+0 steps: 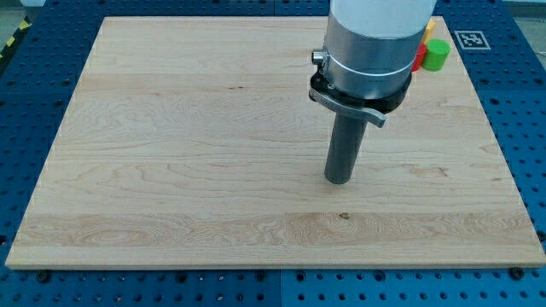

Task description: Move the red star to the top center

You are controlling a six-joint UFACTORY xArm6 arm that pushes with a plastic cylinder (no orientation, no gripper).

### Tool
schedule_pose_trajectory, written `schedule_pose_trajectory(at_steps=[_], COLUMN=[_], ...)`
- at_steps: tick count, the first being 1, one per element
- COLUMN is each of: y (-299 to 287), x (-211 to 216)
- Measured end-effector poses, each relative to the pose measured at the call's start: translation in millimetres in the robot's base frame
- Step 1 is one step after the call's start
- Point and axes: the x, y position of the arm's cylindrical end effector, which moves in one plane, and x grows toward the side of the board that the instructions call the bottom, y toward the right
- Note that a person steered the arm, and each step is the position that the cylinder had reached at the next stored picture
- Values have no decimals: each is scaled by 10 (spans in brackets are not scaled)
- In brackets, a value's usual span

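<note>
My tip [339, 181] rests on the wooden board [171, 153], right of the board's middle and toward the view's bottom. A sliver of a red block [420, 57] shows at the top right, mostly hidden behind the arm's body; its shape cannot be made out. It lies well above and to the right of my tip, apart from it. A green round block [438, 55] sits right beside the red one on its right.
A small piece of a yellow block [431, 26] shows above the green one, at the board's top right corner. The arm's grey body [371, 43] hides part of the board's top right area. A blue perforated table surrounds the board.
</note>
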Motion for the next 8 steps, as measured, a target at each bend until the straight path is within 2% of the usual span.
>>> schedule_pose_trajectory(at_steps=[3,4,5,6,7,8], y=[5,462,1401,2217,2550,2553], x=[14,35,28,-238,-848,-1475])
